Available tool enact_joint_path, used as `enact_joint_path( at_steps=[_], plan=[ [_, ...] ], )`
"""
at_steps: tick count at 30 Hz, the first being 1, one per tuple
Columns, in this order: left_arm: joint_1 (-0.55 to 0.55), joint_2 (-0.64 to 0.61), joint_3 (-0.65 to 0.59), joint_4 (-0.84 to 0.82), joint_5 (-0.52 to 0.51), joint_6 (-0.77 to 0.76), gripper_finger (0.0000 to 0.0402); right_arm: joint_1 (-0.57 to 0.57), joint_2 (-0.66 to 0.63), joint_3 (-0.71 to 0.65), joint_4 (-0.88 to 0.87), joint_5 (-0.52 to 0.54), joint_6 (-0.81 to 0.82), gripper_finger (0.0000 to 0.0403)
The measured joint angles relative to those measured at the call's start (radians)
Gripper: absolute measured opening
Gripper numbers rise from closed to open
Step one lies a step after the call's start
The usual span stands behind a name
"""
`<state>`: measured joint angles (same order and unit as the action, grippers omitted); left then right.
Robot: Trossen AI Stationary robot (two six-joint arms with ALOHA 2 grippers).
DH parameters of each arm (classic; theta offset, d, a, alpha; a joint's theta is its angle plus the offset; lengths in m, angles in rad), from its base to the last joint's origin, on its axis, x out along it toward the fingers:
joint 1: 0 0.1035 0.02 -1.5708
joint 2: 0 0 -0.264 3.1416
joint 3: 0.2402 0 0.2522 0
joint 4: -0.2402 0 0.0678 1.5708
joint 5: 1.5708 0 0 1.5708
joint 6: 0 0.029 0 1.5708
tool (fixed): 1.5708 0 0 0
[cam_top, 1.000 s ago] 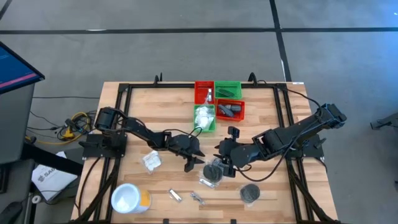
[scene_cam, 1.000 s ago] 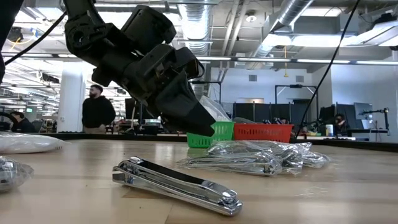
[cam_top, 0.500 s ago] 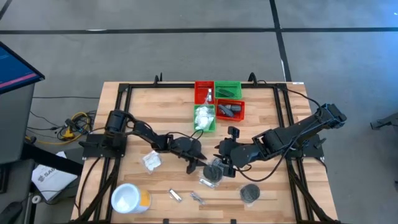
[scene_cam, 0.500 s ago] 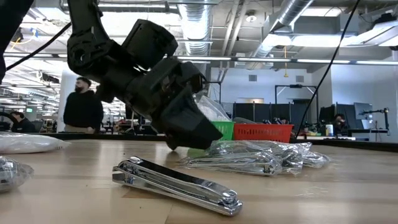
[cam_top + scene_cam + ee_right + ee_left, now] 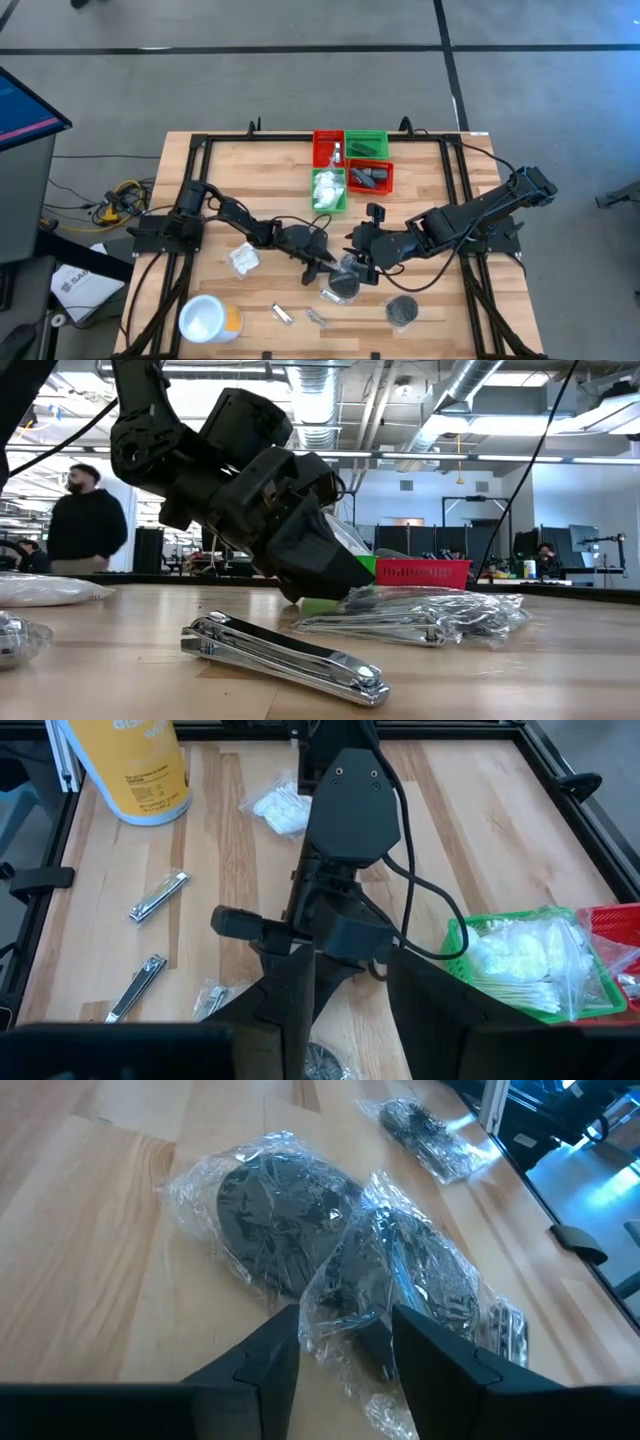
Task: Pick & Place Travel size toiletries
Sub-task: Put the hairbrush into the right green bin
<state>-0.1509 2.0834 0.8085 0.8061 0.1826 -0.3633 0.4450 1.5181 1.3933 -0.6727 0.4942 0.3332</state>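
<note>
The left tool [image 5: 322, 264] was low over the tabletop [image 5: 270, 170] near its centre, its two dark fingers [image 5: 262, 1360] standing apart with the crinkled edge of a clear wrap between them; whether they pinched it could not be told. That wrap belonged to a wrapped black disc [image 5: 405, 1280] that lay partly over a second wrapped disc [image 5: 275, 1215], the two touching. From above, this pair [image 5: 343, 280] sat just at four o'clock of the left tool, and a third disc [image 5: 402, 311] lay apart, further toward five o'clock. The right tool [image 5: 362, 262] hung just beside the pair, at its one o'clock; its fingers [image 5: 290, 995] stood apart with nothing seen between them. A white packet [image 5: 243, 258] lay at nine o'clock of the left tool. The nail clippers [image 5: 285, 657] lay flat near the front edge.
</note>
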Motion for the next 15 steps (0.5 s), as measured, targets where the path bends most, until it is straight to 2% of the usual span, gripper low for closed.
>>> enact_joint_path(
  at_steps=[4,10,15],
  plan=[
    [0.0,0.0,-0.001,-0.006,0.015,0.005,0.0116,0.0,0.0,0.0,0.0,0.0,0.0,0.0118],
    [0.001,0.002,-0.002,-0.017,0.037,0.056,0.0013,0.0,0.0,0.0,0.0,0.0,0.0,0.0118],
    [0.005,-0.003,-0.002,-0.02,0.059,0.056,0.0001,0.0,0.0,0.0,0.0,0.0,0.0,0.0118]
  ],
)
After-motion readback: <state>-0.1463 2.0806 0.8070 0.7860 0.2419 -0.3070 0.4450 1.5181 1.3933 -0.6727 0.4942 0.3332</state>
